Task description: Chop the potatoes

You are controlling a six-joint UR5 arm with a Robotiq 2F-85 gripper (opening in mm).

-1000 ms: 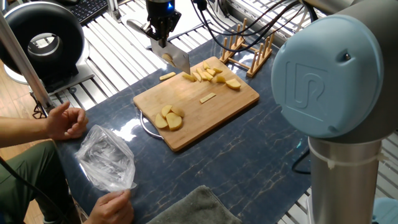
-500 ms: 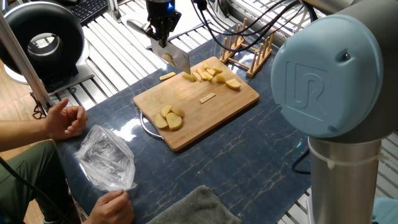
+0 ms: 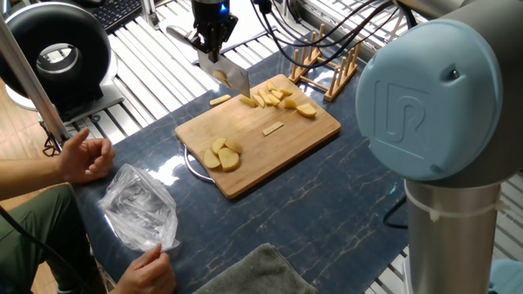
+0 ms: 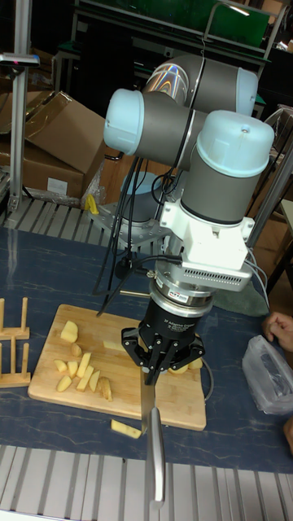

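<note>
Peeled pale-yellow potatoes lie on the bamboo board (image 3: 286,139): a cluster of cut pieces (image 3: 278,98) at the far end, rounded slices (image 3: 222,155) at the near end, and one stick (image 3: 273,127) between them. Another stick (image 3: 219,100) lies off the board on the table. My gripper (image 3: 212,51) hangs over the board's far left corner, shut on a knife (image 3: 234,78) whose blade stands beside the cluster. In the tall fixed view the gripper (image 4: 153,370) holds the knife (image 4: 147,407) over the board's edge, next to the pieces (image 4: 80,370) and the stray stick (image 4: 126,429).
A wooden rack (image 3: 327,69) stands behind the board. A person's hands (image 3: 86,159) and a clear plastic bag (image 3: 139,208) are at the left. A grey cloth (image 3: 253,273) lies at the front edge, a black round device (image 3: 53,49) at the back left. The arm's big joint (image 3: 433,106) fills the right.
The arm and knife have not moved. Only the person's hands have shifted slightly.
</note>
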